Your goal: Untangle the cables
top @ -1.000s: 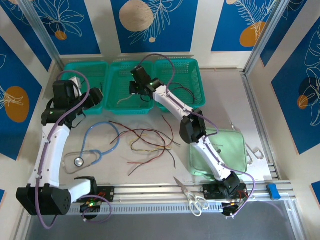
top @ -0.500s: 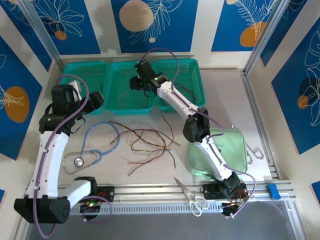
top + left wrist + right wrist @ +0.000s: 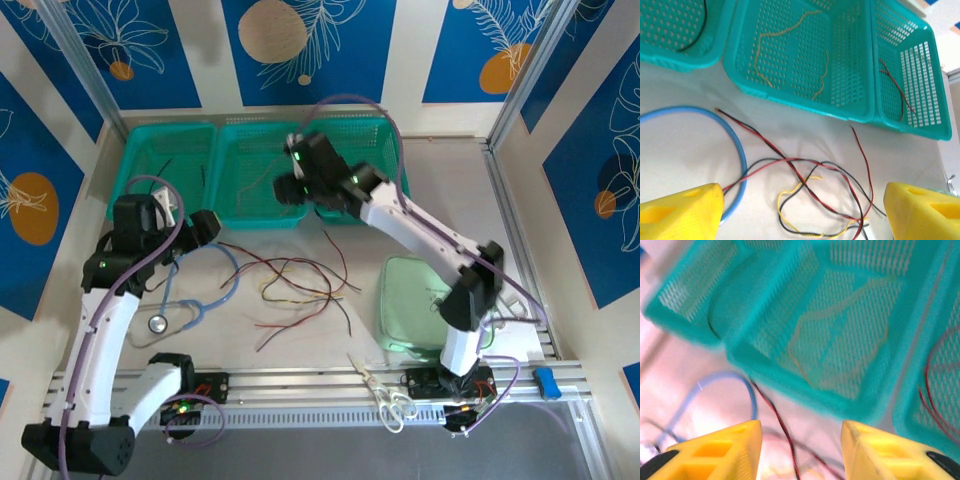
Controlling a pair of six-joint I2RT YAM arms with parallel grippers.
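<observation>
A loose tangle of red, black and yellow cables (image 3: 300, 285) lies on the white table. My left gripper (image 3: 207, 228) hovers at its left end, open; in the left wrist view the gripper (image 3: 802, 215) has the tangle (image 3: 815, 192) below its spread fingers, not held. My right gripper (image 3: 287, 190) hangs over the front edge of the middle basket (image 3: 262, 217), open and empty, and the baskets and cables are seen blurred in its own view (image 3: 801, 450). A tan cable (image 3: 785, 30) lies in that basket. A black cable (image 3: 697, 35) lies in the left basket, a red one (image 3: 895, 85) in the right.
A light-blue stethoscope (image 3: 190, 300) curls left of the tangle, its tube (image 3: 740, 150) beside my left finger. A green pouch (image 3: 415, 300) lies at the right under the right arm. Scissors (image 3: 385, 395) rest on the near rail, and a small blue object (image 3: 545, 380) sits further right.
My right gripper has opened and pulled back from inside the middle basket to its front edge, leaving the tan cable there. My left gripper has shifted slightly toward the tangle.
</observation>
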